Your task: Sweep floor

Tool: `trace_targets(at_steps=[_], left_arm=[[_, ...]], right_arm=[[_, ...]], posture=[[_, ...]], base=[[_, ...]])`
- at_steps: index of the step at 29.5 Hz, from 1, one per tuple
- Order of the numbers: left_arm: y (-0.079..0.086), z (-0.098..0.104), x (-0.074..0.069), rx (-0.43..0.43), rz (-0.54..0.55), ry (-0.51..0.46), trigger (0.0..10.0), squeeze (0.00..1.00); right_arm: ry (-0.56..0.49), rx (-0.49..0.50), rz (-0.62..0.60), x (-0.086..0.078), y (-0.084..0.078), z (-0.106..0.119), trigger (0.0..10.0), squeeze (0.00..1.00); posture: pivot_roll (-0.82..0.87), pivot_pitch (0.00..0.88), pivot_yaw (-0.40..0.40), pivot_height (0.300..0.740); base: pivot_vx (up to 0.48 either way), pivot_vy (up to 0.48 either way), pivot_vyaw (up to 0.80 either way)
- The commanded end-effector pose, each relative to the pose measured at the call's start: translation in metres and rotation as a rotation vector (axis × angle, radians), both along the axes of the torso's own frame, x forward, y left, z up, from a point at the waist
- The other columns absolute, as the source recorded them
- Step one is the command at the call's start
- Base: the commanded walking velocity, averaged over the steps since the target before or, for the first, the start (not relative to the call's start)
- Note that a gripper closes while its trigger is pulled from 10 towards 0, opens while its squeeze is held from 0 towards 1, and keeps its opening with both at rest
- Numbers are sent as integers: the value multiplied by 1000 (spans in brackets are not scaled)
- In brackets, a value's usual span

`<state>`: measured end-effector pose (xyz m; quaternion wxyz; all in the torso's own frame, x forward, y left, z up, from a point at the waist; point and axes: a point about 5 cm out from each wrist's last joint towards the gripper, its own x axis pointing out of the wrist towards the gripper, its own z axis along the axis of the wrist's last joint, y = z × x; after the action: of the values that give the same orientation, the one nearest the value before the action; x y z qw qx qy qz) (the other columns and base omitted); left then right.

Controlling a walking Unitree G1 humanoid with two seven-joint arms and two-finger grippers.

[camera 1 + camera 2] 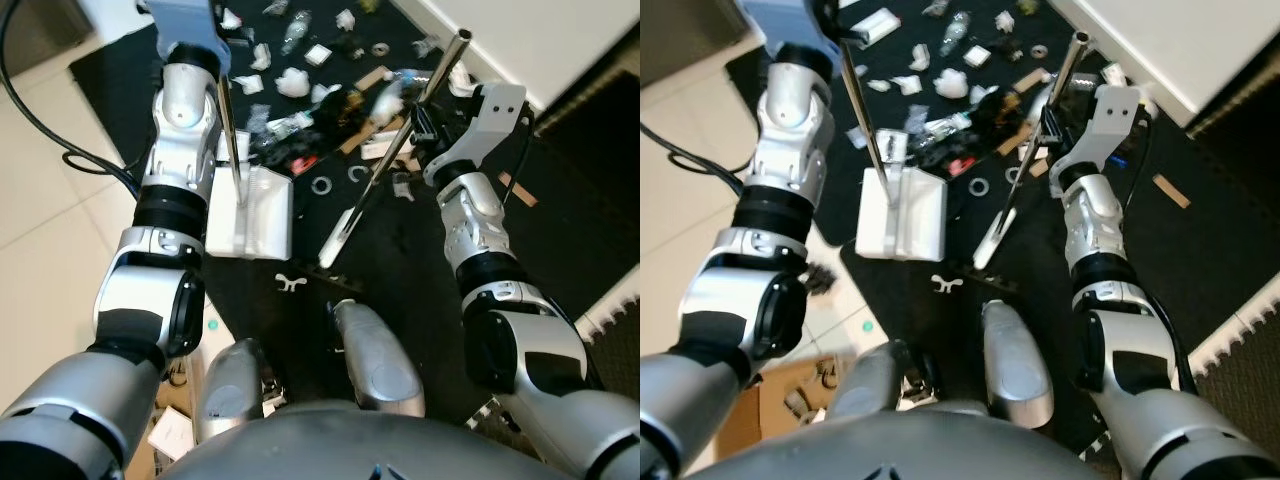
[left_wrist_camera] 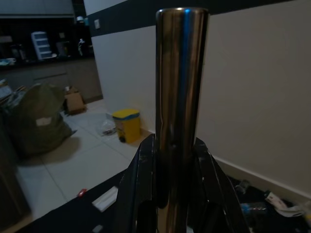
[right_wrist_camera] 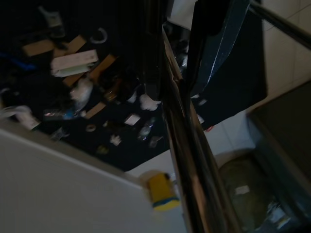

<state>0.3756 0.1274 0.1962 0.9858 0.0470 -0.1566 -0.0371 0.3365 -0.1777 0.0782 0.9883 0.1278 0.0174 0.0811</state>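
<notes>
A white dustpan (image 1: 250,215) stands on the black mat (image 1: 400,260) in front of me. Its metal pole (image 1: 232,140) rises to my left gripper (image 2: 172,189), which is shut on it. My right gripper (image 1: 420,118) is shut on the slanted metal broom pole (image 1: 400,150). The pale broom head (image 1: 337,240) rests on the mat just right of the dustpan. Scattered litter (image 1: 300,80) lies beyond both: white paper scraps, rings, cardboard strips and wrappers.
White tile floor (image 1: 50,200) with a black cable (image 1: 60,155) lies to the left. A white wall base (image 1: 520,40) runs at the far right. My feet (image 1: 375,360) stand on the mat. A yellow bin (image 2: 126,124) and a dark bag (image 2: 34,126) sit farther off.
</notes>
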Motion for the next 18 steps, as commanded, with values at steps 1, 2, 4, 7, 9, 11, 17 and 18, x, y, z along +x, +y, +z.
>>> trace_targets(at_steps=[1,2,4,7,9,11,17,18], left_arm=[[5,-4,-2,-6,5,7,10000,0],[5,-4,-2,-6,5,7,10000,0],[6,-8,-3,-11,3,21,10000,0],[7,-13,-5,-20,4,40,10000,0],[7,-16,-6,-20,4,46,10000,0],[8,-19,-6,-26,9,58,10000,0],[11,-34,-11,-45,33,115,10000,0],[12,-38,-12,-55,37,125,10000,0]], right_arm=[[-13,-18,21,2,5,3,10000,0],[-13,-18,21,2,5,3,10000,0],[-6,-28,23,2,5,2,10000,0],[6,-51,31,2,6,1,10000,0],[14,-74,42,2,7,-1,10000,0],[21,-96,54,1,9,-2,10000,0],[39,-102,57,0,10,-6,10000,0],[40,-93,53,-1,10,-7,10000,0]], posture=[[-57,40,6,740],[-57,40,6,740],[-56,38,4,740],[-52,35,1,740],[-51,35,0,740],[-52,33,-1,740],[-49,33,-3,740],[-48,32,-4,740]], base=[[0,0,0],[0,0,0],[0,0,0],[0,0,0],[0,0,0],[0,0,0],[0,0,0],[0,0,0]])
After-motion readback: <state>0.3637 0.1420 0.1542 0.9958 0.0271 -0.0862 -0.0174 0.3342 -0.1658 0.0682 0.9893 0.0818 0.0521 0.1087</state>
